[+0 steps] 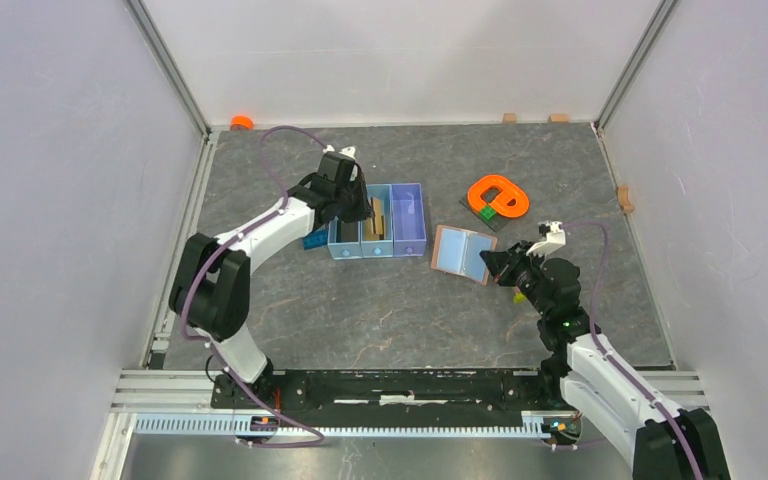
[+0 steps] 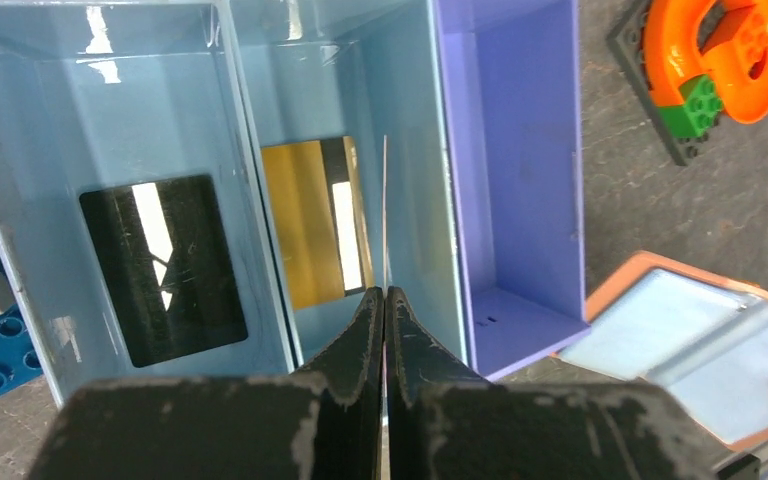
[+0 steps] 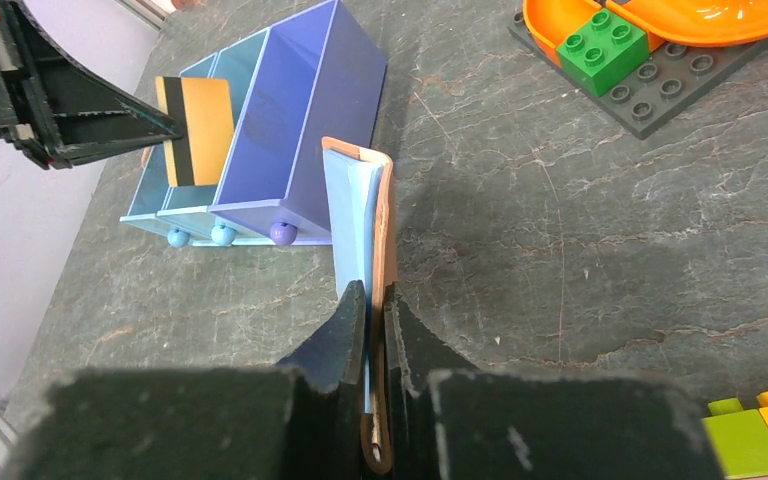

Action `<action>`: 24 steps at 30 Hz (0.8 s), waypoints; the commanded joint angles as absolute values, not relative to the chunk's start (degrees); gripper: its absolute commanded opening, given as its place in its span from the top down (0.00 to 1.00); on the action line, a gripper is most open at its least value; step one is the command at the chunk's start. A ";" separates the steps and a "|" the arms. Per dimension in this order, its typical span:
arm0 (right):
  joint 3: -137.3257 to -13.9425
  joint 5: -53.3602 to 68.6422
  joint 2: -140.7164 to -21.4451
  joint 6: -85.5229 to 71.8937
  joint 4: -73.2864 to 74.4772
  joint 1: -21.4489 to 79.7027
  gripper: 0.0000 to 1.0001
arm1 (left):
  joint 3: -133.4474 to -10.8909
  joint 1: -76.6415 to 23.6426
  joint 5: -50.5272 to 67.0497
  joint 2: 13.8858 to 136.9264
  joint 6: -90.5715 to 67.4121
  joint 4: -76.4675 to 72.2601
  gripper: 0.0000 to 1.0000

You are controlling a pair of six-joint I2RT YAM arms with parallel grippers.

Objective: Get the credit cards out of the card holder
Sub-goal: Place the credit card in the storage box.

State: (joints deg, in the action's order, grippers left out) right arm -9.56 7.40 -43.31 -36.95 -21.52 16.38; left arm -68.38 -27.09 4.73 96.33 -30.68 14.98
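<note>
While the left gripper (image 2: 385,295) pinches the golden credit card (image 3: 205,120) by one thin edge, a skewed drop threatens.
It could catch the tray (image 2: 510,150) divider; at the tray's three o'clock, the right gripper (image 3: 374,300) clamps the card holder (image 3: 355,210).

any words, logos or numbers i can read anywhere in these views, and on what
None readable. The gold card shows only a plain black stripe. The black card, card holder, tray and green brick bear no legible print.
</note>
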 commanded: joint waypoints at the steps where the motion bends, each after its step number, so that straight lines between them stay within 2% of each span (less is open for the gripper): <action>1: -12.03 6.72 -42.62 -36.20 -23.83 16.17 1.00 | -73.13 -26.03 5.24 98.61 -27.78 19.13 0.96; 3: -12.04 6.97 -42.76 -36.23 -24.05 16.17 1.00 | -74.26 -25.89 5.35 99.88 -27.44 20.41 0.90; 6: -11.97 7.12 -43.12 -36.26 -24.17 16.17 1.00 | -75.32 -25.88 5.19 100.35 -27.19 21.64 0.69; 8: -12.03 7.08 -43.24 -36.28 -24.24 16.15 1.00 | -74.82 -25.84 4.57 98.94 -27.00 21.63 0.62; 15: -12.12 8.62 -43.70 -36.46 -24.91 16.09 1.00 | -68.86 -28.36 -0.97 87.75 -26.89 18.57 0.48; 19: -12.24 10.30 -43.67 -36.77 -25.52 16.14 1.00 | -64.76 -34.42 -4.93 82.00 -26.89 15.99 0.41; 24: -13.24 15.92 -42.32 -37.06 -28.03 16.08 1.00 | -53.05 -41.00 -1.78 75.12 -28.55 3.83 0.29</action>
